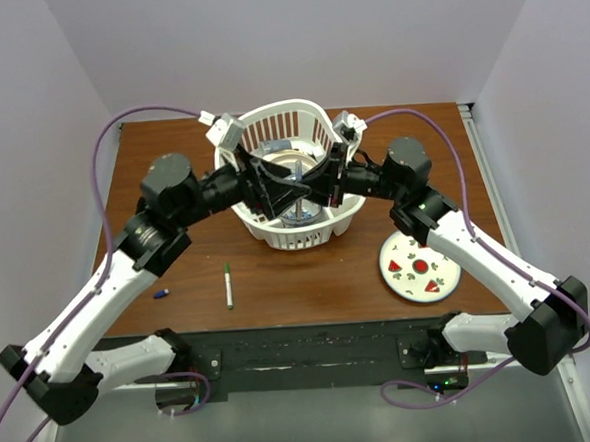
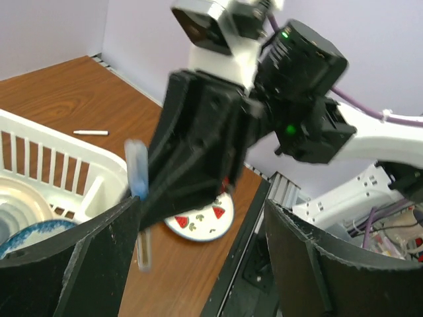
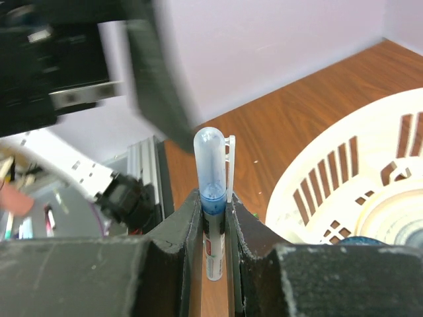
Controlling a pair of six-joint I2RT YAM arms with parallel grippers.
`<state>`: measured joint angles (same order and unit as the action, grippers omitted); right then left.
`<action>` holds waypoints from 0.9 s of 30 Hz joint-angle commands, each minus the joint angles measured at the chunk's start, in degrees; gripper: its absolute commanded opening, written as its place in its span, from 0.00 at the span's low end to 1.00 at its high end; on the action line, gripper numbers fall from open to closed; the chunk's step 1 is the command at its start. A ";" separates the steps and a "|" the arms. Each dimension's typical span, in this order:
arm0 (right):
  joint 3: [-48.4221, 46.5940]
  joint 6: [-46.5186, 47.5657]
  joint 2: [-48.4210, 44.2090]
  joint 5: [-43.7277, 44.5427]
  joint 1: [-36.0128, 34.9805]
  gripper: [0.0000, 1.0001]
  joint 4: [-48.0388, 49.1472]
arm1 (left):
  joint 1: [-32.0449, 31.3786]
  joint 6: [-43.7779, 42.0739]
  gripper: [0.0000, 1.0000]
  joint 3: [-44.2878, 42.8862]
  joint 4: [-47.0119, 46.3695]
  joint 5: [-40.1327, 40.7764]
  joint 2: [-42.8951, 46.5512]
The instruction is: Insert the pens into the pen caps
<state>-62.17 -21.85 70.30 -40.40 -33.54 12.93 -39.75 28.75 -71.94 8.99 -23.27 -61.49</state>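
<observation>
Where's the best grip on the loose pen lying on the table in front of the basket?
Mid-barrel of the pen, coming straight down, jaws closing across it left to right. It lies flat on the table, long axis running near to far, green end far; the blue cap sits clear to its left.

Table (image 1: 309,280): brown wood-grain top, smooth, with a faint sheen.
Basket (image 1: 296,239): white moulded plastic with slatted walls, semi-gloss.
Plate (image 1: 408,274): white, glazed and glossy, printed with strawberries.
Pen (image 3: 213,257): smooth white plastic barrel. Its cap (image 3: 209,155) is clear bluish plastic, glossy.
Left claw (image 2: 201,211) and right claw (image 3: 213,205): matt black plastic fingers, grainy, with pale scuffs along the edges.
Arm shells (image 1: 109,292): smooth white plastic, joined by satin black housings.
Cables (image 1: 158,110): purple sheath, smooth.
</observation>
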 commanded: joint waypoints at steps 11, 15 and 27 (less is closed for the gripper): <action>-0.93 -14.09 -1.75 0.33 0.58 0.00 12.46 | -0.42 -5.20 0.68 5.85 -0.90 -6.52 1.04; -0.85 -15.33 -2.54 0.67 0.49 0.00 13.09 | -0.33 -5.37 0.67 5.94 -1.61 -6.71 -0.55; -0.32 -15.33 -2.36 -0.47 -2.05 0.00 13.35 | -0.33 -5.11 0.43 7.17 -5.38 -6.17 -1.43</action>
<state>-62.08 -36.51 68.84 -38.79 -34.41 23.24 -39.92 24.32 -64.97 8.69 -28.14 -63.20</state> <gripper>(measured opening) 0.165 0.588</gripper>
